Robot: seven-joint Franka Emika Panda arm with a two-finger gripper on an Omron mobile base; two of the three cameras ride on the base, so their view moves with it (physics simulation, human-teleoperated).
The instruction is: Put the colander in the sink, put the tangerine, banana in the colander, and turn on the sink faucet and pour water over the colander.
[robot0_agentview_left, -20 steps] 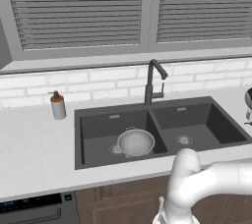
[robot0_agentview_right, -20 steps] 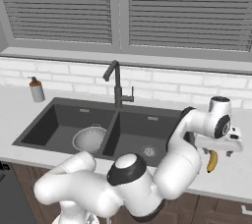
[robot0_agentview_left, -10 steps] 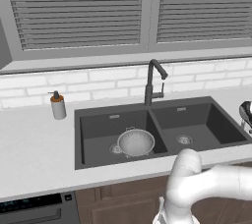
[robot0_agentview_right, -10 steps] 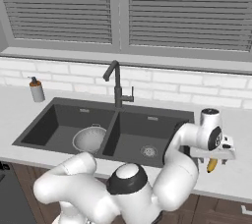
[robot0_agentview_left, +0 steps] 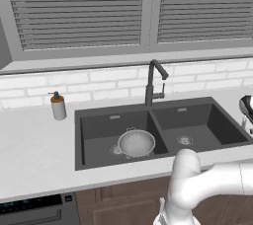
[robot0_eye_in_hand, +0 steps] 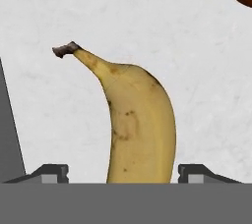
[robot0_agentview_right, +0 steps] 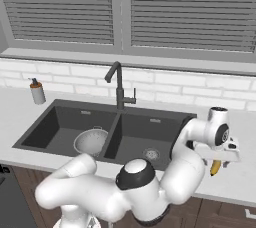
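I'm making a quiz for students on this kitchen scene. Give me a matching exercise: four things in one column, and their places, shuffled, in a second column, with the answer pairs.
Things:
1. colander
2. banana
3. soap bottle
4. sink faucet

Places:
A. on the counter to the left of the sink
B. behind the divider between the two basins
C. in the left basin
D. lying on the white counter between the end effector fingertips

Pairs: 1-C, 2-D, 3-A, 4-B
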